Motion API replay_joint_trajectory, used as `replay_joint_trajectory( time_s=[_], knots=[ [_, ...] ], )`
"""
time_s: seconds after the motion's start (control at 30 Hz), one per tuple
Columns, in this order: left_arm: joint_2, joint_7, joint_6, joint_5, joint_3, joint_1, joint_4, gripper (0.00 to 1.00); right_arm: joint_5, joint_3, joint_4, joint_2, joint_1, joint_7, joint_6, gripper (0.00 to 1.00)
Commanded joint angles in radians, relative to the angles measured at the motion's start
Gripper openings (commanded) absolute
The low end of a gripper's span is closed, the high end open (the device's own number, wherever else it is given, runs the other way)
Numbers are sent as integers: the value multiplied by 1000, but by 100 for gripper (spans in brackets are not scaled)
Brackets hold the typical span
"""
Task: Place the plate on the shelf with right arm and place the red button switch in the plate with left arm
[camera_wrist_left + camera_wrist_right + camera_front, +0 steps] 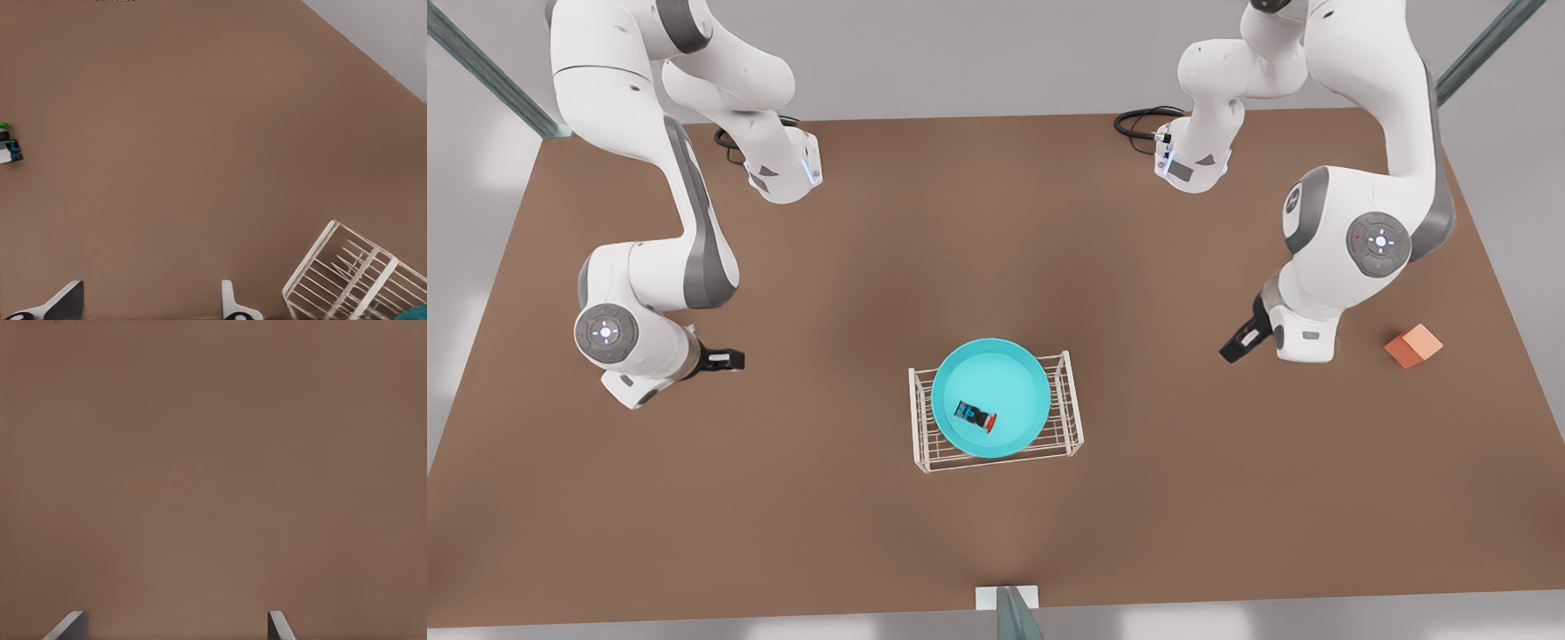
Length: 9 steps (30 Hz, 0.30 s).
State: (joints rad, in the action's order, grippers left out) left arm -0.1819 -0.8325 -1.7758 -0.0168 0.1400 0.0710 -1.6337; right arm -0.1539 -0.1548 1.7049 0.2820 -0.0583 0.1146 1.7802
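On the white wire shelf (996, 411): turquoise plate (991, 397) cradling red button switch (975, 415), left gripper (727, 359) and right gripper (1234, 344) wide open, empty, well apart either side.

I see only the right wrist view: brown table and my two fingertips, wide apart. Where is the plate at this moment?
Observer: In the front view, the plate sits on the shelf, near the middle of the table.
Operator: And the second item of the task?
Observer: The red button switch lies inside the plate, with its red cap toward the front view's right.
Operator: Does the other arm hold anything?
Observer: No. The left gripper is open and empty over bare table, with a corner of the shelf in its wrist view.
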Motion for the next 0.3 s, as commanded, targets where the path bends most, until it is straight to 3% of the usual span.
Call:
replay_joint_trajectory(
  time_s=[0.0, 0.27],
  knots=[
    [-1, 837, 5, -15, 1, 3, -2, 100, 1, 0, -1, 0, 0, 22, 7, 100],
    [-10, 799, 10, -14, 4, 7, -3, 100, 1, 0, -10, 9, 0, 22, 7, 100]
  ],
)
